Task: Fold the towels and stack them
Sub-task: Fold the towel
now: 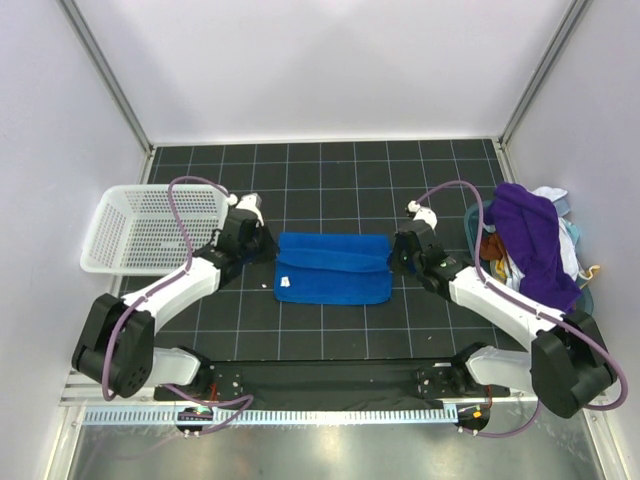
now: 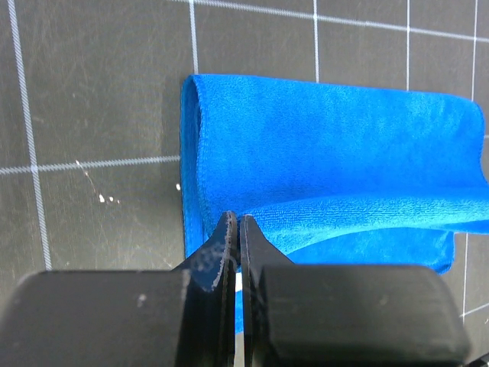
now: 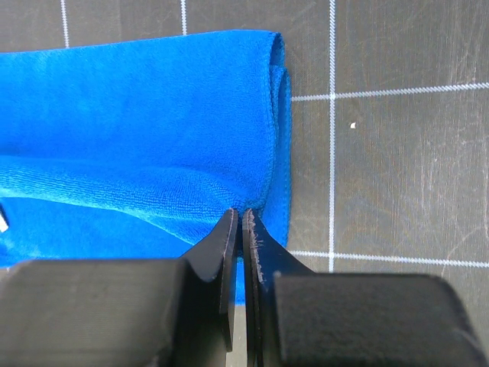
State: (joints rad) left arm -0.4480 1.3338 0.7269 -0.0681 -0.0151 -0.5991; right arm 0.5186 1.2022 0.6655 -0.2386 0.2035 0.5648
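The royal blue towel [image 1: 333,268] lies on the mat's middle, folded in layers, long side left to right. My left gripper [image 1: 262,240] is shut on the top layer at its left end, seen in the left wrist view [image 2: 236,218] over the blue towel [image 2: 336,145]. My right gripper [image 1: 395,250] is shut on the top layer at its right end, seen in the right wrist view [image 3: 236,212] over the blue towel [image 3: 137,130]. The deep purple towel [image 1: 535,245] hangs over a pile at the right. A white cloth [image 1: 572,240] lies behind it.
A white perforated basket [image 1: 150,230] stands at the left, close to my left arm. A teal bin [image 1: 472,222] with other cloths holds the pile at the right. White walls stand on three sides of the black gridded mat [image 1: 330,170].
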